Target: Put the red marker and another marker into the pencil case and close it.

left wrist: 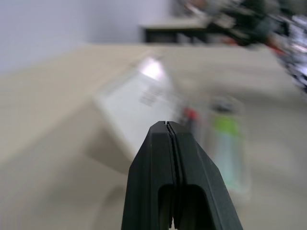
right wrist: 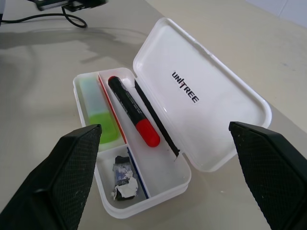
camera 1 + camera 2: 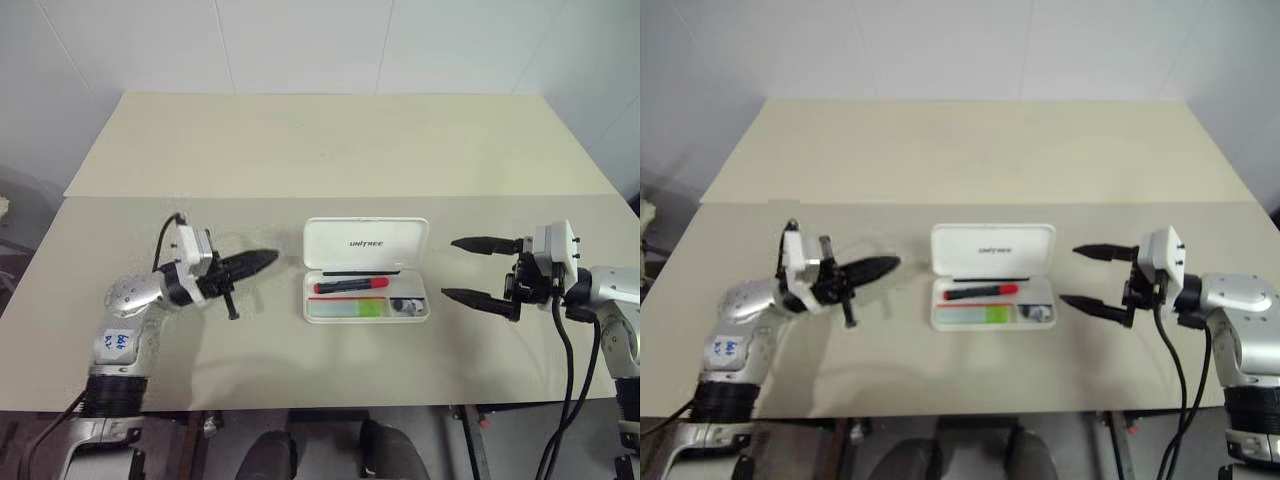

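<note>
The white pencil case [image 3: 330, 242] lies open at the table's middle, its lid [image 2: 201, 91] tilted back with the print facing up. Inside its tray rest the red marker [image 3: 351, 285] and, in the front compartment, the pale marker with a lime-green end [image 3: 346, 309]. From the right wrist both show plainly, the red marker [image 2: 132, 109] beside the pale marker [image 2: 98, 113]. My left gripper [image 3: 268, 258] hovers left of the case, shut and empty, pointing at it. On the case's right my right gripper [image 3: 466, 269] stands wide open with nothing between its fingers.
A small crumpled dark-and-white scrap [image 2: 121, 178] lies in the case's end compartment. A seam [image 3: 120, 196] crosses the table behind the case, and bare tabletop lies beyond it. The table's front edge [image 3: 330, 408] runs close to both arms.
</note>
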Robot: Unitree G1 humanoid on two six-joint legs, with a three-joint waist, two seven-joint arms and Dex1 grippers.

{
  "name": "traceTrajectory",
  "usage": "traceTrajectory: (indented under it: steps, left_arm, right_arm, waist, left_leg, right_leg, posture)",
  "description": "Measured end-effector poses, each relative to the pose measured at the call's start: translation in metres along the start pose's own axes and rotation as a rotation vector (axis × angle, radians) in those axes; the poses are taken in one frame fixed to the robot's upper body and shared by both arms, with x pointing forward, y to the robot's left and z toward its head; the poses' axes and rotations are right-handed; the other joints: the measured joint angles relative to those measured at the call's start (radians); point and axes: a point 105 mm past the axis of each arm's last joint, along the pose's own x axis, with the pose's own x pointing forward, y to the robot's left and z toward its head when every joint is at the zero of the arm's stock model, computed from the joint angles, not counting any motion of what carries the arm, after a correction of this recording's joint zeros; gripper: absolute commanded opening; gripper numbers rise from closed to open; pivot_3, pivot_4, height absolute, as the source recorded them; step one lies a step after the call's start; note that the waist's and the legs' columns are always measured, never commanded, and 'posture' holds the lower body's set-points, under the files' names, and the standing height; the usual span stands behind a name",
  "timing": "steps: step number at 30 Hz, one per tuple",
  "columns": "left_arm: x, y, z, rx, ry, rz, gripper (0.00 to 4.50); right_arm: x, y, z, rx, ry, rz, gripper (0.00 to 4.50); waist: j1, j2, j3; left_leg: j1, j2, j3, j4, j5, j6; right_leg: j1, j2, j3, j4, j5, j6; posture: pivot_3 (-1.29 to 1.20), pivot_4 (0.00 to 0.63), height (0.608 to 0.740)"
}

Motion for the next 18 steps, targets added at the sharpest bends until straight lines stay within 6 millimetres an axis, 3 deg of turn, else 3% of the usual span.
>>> traceTrajectory:
  steps: [4,8,13,18]
  left_arm:
    - [0.005,0.012,0.002,-0.003,-0.039,0.119,0.03]
    - [0.011,0.025,-0.015,0.013,0.044,0.223,0.03]
    - [0.029,0.034,-0.038,0.028,0.171,0.244,0.03]
    - [0.05,0.028,-0.054,-0.027,0.206,0.178,0.03]
  right_arm:
    - [-0.002,-0.002,-0.001,-0.002,0.01,-0.008,4.5]
    - [-0.002,-0.002,-0.001,-0.004,0.012,-0.011,4.5]
    - [-0.003,-0.003,-0.001,-0.005,0.013,-0.021,4.5]
    - [-0.003,-0.003,-0.001,-0.001,0.016,-0.025,4.5]
  waist:
    - [0.0,0.0,0.0]
    - [0.002,0.0,0.0]
    - [0.003,0.0,0.0]
    - [0.002,0.0,0.0]
  left_leg:
    - [0.0,0.0,0.0,0.0,0.0,0.0]
    - [0.0,0.0,0.001,0.001,0.0,0.0]
    - [0.001,0.0,0.001,0.002,0.0,0.0]
    - [0.0,0.0,0.001,0.002,0.0,0.0]
  right_leg:
    - [0.0,0.0,-0.001,0.0,0.0,0.0]
    - [0.001,0.0,-0.002,0.0,0.0,0.0]
    - [0.002,0.0,-0.003,0.0,0.0,0.0]
    - [0.001,0.0,-0.004,0.0,0.0,0.0]
  posture:
    - [0.0,0.15,0.74]
    - [0.0,0.15,0.74]
    - [0.0,0.15,0.74]
    - [0.0,0.15,0.74]
